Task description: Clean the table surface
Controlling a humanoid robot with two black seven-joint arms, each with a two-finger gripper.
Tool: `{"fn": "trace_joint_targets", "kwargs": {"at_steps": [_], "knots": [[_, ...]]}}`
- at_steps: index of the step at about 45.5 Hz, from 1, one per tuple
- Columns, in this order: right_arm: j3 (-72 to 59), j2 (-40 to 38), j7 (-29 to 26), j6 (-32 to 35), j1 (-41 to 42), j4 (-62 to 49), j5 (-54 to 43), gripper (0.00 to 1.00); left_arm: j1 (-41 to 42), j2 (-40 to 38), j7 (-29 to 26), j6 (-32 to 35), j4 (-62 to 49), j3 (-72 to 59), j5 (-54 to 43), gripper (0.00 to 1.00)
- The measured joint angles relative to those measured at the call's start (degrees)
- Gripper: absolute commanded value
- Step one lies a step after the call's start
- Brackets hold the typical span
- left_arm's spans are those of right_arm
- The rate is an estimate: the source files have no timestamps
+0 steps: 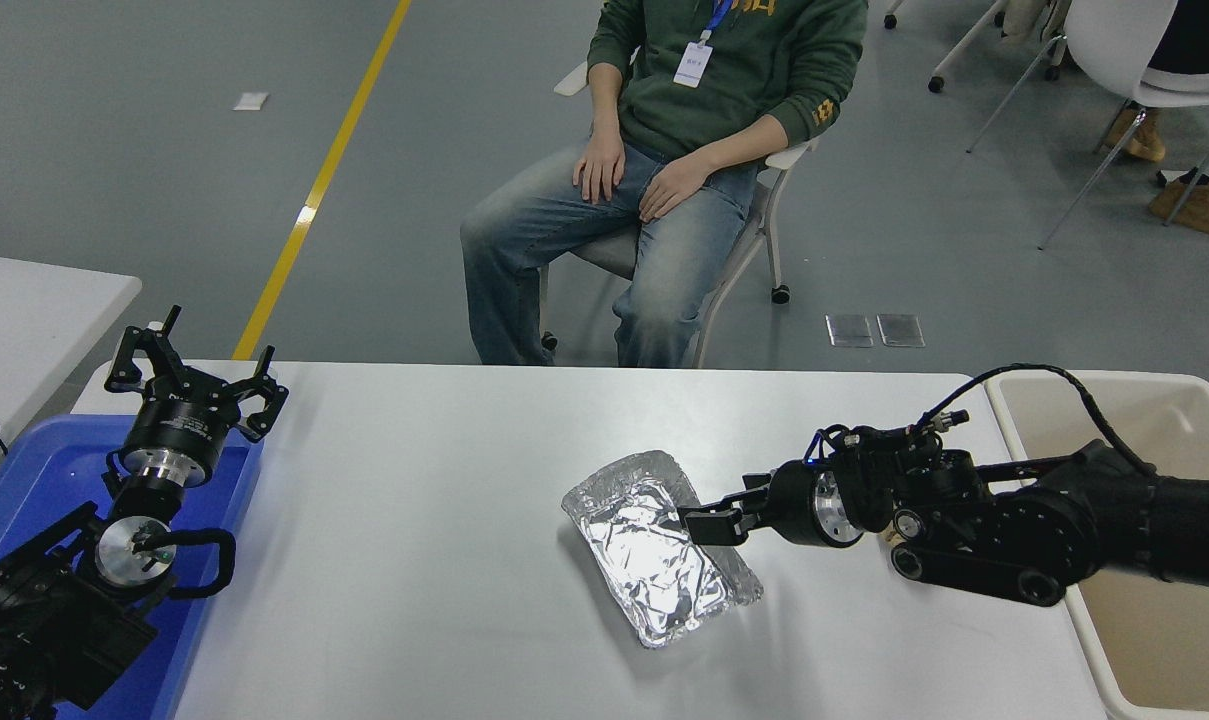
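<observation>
The table surface [414, 530] is a wide white top. A crumpled foil tray [656, 548] lies on it just right of the middle. My right gripper [706, 521] comes in from the right, low over the table, and sits open at the tray's right rim. The right arm [1004, 520] covers the table stretch between the tray and the bin. Only a tan scrap of crumpled paper [888, 538] peeks out under that arm. My left gripper [192, 378] is parked open at the far left, above the blue bin.
A blue bin [24, 480] stands at the left edge under the left arm. A beige bin [1144, 640] stands off the table's right edge. A person [704, 120] sits on a chair beyond the far edge. A smaller white table [34, 300] shows at the left.
</observation>
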Motion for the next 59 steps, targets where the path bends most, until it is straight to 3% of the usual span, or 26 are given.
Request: {"fn": "trace_joint_targets", "kwargs": {"at_steps": [14, 22, 25, 31, 35, 39, 59], "knots": [[-0.37, 3.60, 0.35, -1.13, -2.94, -6.10, -0.33, 0.80, 0.00, 0.00, 0.00, 0.00, 0.00, 0.00, 0.01, 1.00], [-0.44, 4.84, 0.40, -1.67, -3.89, -7.89, -0.39, 0.48, 0.00, 0.00, 0.00, 0.00, -0.01, 0.00, 0.01, 1.00], [-0.45, 5.23, 0.43, -1.80, -4.15, -8.34, -0.41, 0.44, 0.00, 0.00, 0.00, 0.00, -0.01, 0.00, 0.01, 1.00], [-0.48, 5.78, 0.43, -1.93, -4.46, -8.97, -0.44, 0.24, 0.00, 0.00, 0.00, 0.00, -0.01, 0.00, 0.01, 1.00], [-0.52, 6.00, 0.46, -2.02, -4.56, -9.21, -0.53, 0.19, 0.00, 0.00, 0.00, 0.00, -0.01, 0.00, 0.01, 1.00], [-0.86, 6.16, 0.47, -2.11, -4.58, -9.35, -0.60, 0.01, 0.00, 0.00, 0.00, 0.00, -0.01, 0.00, 0.01, 1.00], [-2.30, 6.36, 1.12, -2.54, -4.00, -9.59, -0.63, 0.00, 0.00, 0.00, 0.00, 0.00, -0.01, 0.00, 0.01, 1.00]]}}
